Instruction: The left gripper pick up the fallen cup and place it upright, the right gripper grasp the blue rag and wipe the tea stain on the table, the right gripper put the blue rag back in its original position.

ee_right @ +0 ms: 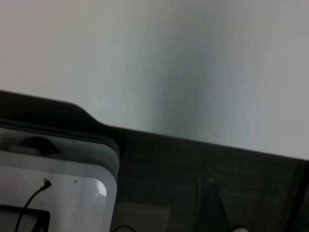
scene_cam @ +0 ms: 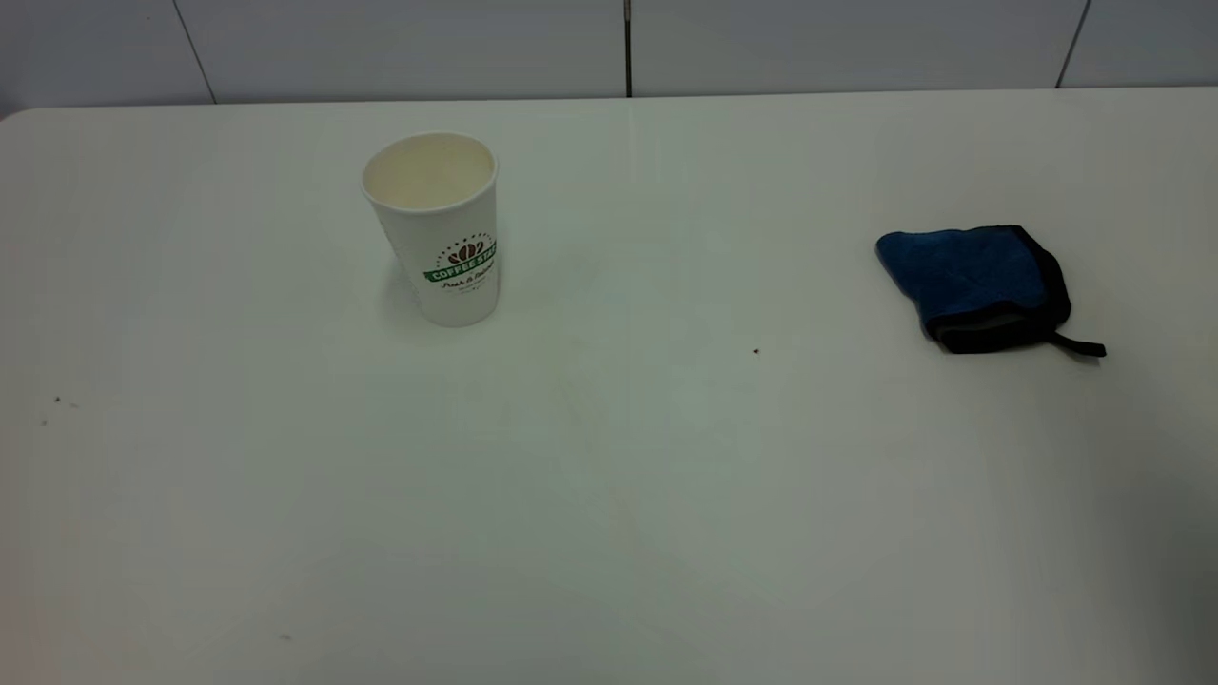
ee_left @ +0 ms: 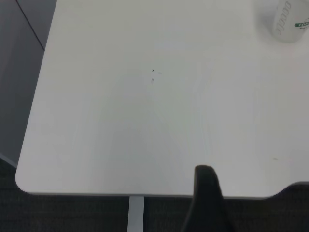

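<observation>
The cup (scene_cam: 437, 226) stands upright on the table (scene_cam: 609, 495), left of centre and towards the back; its base also shows in the left wrist view (ee_left: 288, 21). The blue rag (scene_cam: 975, 283) lies folded at the right, its black strap pointing right. No tea stain shows anywhere on the table. Neither gripper is in the exterior view. My left gripper (ee_left: 206, 195) shows only as a dark shape over the table's front left edge, far from the cup. My right gripper (ee_right: 211, 205) is a dark shape off the table's edge, above dark floor.
A tiny dark speck (scene_cam: 756, 351) lies between cup and rag, and a few more (scene_cam: 57, 401) sit at the left. A white wall runs behind the table. A grey-white unit (ee_right: 58, 169) with a cable sits beside the table in the right wrist view.
</observation>
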Tool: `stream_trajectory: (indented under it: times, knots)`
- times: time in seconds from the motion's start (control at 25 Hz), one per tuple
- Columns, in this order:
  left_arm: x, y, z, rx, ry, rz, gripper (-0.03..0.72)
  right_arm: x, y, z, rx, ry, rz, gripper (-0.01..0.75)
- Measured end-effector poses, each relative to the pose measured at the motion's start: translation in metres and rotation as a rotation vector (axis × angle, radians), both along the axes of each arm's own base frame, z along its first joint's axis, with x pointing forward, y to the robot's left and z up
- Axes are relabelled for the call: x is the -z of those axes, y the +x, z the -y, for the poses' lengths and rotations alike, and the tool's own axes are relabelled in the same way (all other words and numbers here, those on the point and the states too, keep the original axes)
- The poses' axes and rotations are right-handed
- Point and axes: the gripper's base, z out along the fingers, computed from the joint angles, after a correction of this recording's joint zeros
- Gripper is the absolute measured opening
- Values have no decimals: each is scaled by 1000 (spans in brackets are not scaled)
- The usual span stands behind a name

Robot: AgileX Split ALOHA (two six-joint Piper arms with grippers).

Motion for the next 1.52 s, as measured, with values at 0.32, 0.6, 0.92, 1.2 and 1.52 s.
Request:
stream_trajectory:
  times: [0.32, 0.6, 0.92, 1.2, 1.52]
  knots:
    - [0, 0, 0, 0, 0, 0, 566, 32, -125, 10, 67, 126, 255, 535]
    - [0, 0, 0, 0, 0, 0, 566, 28, -175, 20, 172, 129, 647, 535]
    - [0, 0, 0, 0, 0, 0, 566, 27, -188, 21, 190, 128, 728, 535]
    - [0, 0, 0, 0, 0, 0, 566, 30, -193, 21, 189, 131, 760, 535]
    - [0, 0, 0, 0, 0, 0, 566, 39, -198, 21, 189, 132, 771, 535]
